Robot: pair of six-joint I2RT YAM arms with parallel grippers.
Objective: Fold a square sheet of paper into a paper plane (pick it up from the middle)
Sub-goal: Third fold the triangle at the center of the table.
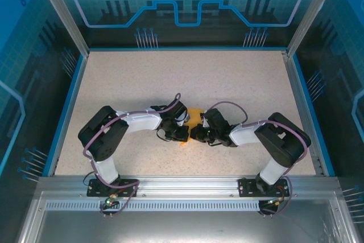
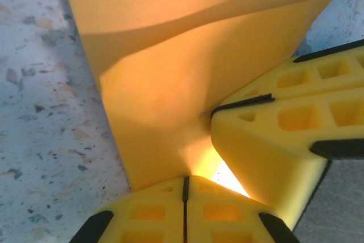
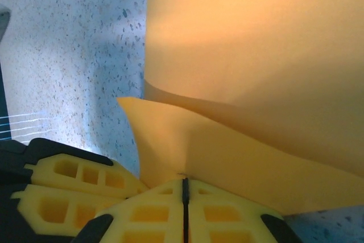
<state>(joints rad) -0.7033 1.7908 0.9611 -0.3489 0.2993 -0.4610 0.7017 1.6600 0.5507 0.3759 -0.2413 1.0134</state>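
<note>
Square sheet of paper (image 1: 195,114), thin, plain orange, sits near the middle of the speckled beige tabletop (image 1: 227,78), between the two wrists. It is bowed and creased, not flat.

Left gripper (image 2: 185,181): its yellow latticed fingers (image 2: 142,214) are pressed together, with only a thin seam between them. The lower edge of the sheet is pinched at that seam, and the paper rises away from it in a broad fold.

Right gripper (image 3: 185,181): its fingers (image 3: 227,214) are likewise closed flat against each other, clamping a folded corner of the same sheet. The two grippers sit just beside each other, fingertips nearly meeting at the paper.
</note>
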